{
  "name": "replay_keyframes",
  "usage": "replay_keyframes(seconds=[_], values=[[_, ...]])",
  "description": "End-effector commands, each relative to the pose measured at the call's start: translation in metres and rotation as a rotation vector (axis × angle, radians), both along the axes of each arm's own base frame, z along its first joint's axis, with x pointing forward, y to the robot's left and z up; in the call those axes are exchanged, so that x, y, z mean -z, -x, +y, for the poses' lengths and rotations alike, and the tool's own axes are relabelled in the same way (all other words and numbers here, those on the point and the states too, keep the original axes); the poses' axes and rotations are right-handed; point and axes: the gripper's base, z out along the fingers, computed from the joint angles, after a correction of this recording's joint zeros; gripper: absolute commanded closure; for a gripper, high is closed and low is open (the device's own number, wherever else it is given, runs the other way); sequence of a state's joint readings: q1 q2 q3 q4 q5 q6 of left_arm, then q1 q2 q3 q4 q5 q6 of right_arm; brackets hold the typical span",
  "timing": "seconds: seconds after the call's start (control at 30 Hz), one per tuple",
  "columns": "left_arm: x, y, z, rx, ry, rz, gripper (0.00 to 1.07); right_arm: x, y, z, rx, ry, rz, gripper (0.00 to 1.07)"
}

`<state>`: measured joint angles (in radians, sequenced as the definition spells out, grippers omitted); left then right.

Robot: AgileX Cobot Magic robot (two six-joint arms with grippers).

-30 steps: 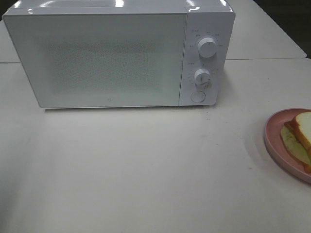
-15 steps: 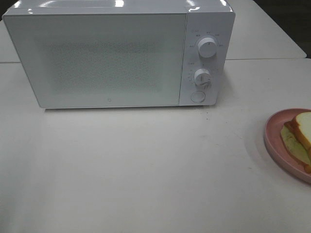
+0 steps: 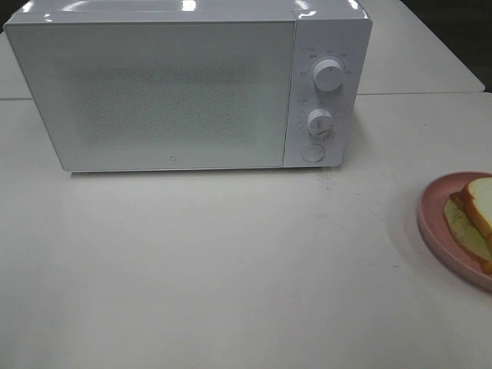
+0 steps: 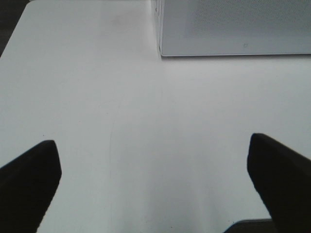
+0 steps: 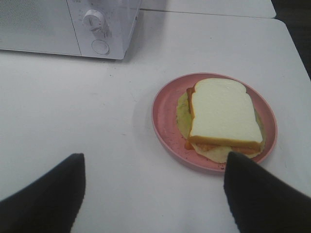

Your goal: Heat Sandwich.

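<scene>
One white microwave [image 3: 188,84] is sitting far on the table [image 3: 231,261], its door shut. One pink plate [image 5: 167,126] on the right is holding one sandwich [image 5: 223,114]. The left gripper [image 4: 155,182] and the right gripper [image 5: 155,189] are both hanging spread apart, grasping nothing.

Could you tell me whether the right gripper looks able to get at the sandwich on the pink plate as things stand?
Probably yes: the right gripper is open, and only bare table lies between it and the sandwich on the pink plate.
</scene>
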<state>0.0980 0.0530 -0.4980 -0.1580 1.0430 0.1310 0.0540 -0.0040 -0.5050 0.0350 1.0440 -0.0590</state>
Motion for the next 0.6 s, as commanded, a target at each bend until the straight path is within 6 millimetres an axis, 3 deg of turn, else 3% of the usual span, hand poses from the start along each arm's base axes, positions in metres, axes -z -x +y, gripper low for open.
replay_keyframes(seconds=[0.03, 0.6], values=[[0.0005, 0.0072, -0.0008, -0.006, 0.004, -0.050, 0.05, -0.0006, 0.0035, 0.0000, 0.001, 0.004, -0.040, 0.31], [0.0007, 0.0128, -0.0013, -0.006, 0.001, -0.086, 0.05, -0.0006, 0.0035, 0.0000, 0.001, 0.004, -0.040, 0.31]])
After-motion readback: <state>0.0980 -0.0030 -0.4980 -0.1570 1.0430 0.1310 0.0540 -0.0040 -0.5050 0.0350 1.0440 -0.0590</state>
